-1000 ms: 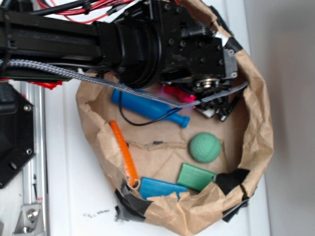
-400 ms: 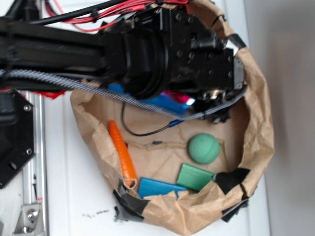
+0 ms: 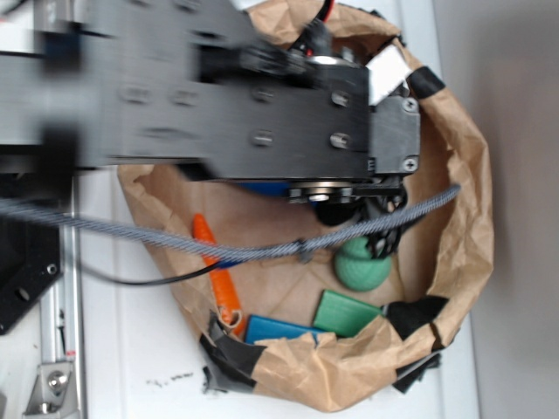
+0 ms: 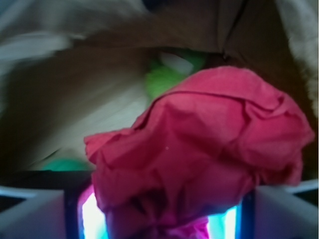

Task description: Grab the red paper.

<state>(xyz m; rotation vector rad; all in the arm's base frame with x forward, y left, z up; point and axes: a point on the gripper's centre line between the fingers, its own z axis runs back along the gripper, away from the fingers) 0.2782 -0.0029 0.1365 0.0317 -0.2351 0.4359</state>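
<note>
Claw clamped on the red paper, wad bulging up between the two pale fingers in the wrist view. Hidden under the blurred black arm in the exterior view, over the brown paper sack on the white bench. Below: green ball, orange carrot toy, green block, blue block.

Quick count of what's visible: one brown paper sack on the table, and inside it one orange carrot toy, one green ball, one green flat block and one blue flat block. One wad of red paper fills the wrist view. One robot arm, one braided cable.
</note>
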